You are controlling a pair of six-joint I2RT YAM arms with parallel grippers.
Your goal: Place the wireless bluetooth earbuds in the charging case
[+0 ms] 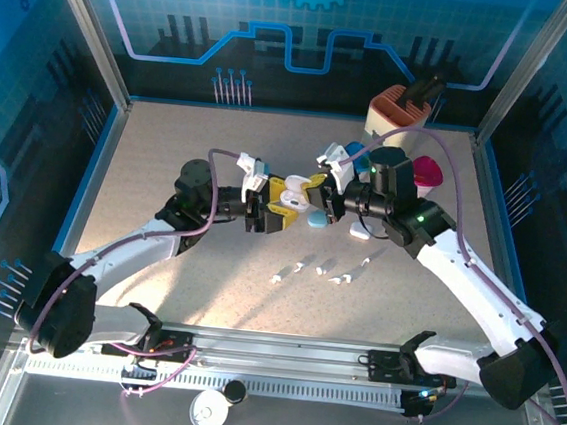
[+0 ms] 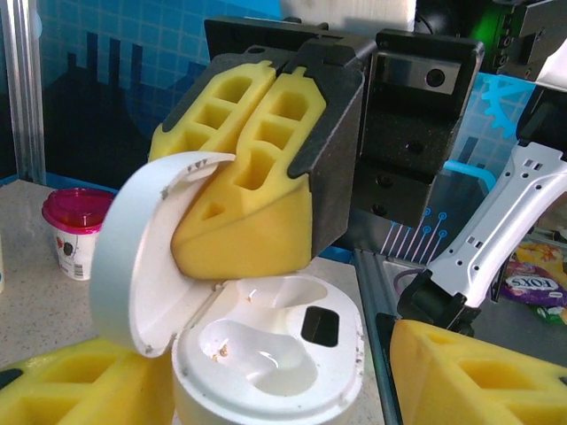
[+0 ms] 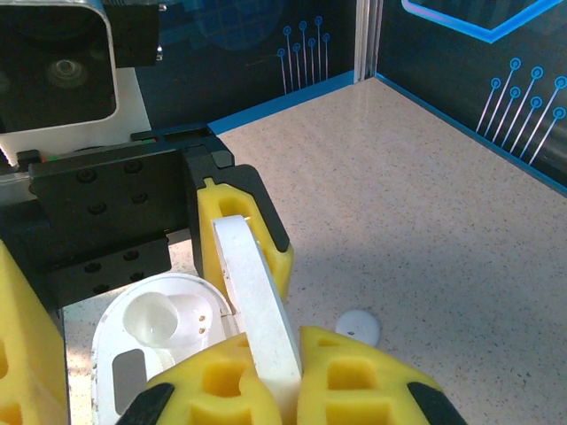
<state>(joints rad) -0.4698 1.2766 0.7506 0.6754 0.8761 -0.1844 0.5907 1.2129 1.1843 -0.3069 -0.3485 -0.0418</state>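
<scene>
Your right fingers (image 3: pixel 354 385) were clamped on the rounded white plastic lid (image 3: pixel 259 301), holding it upright over the white pebble-shaped plastic charging case (image 2: pixel 266 372). Your left fingers (image 2: pixel 478 372) stood parted either side of the case's base, with a gap showing on one side. The tiny white stemmed plastic earbuds (image 1: pixel 298 267) lay loose on the speckled worktop (image 1: pixel 168 161), nearside of both sets of fingers and apart from them.

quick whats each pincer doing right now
Left pincer: open, straddling the charging case without clamping it.
Right pincer: shut on the case's raised lid.
</scene>
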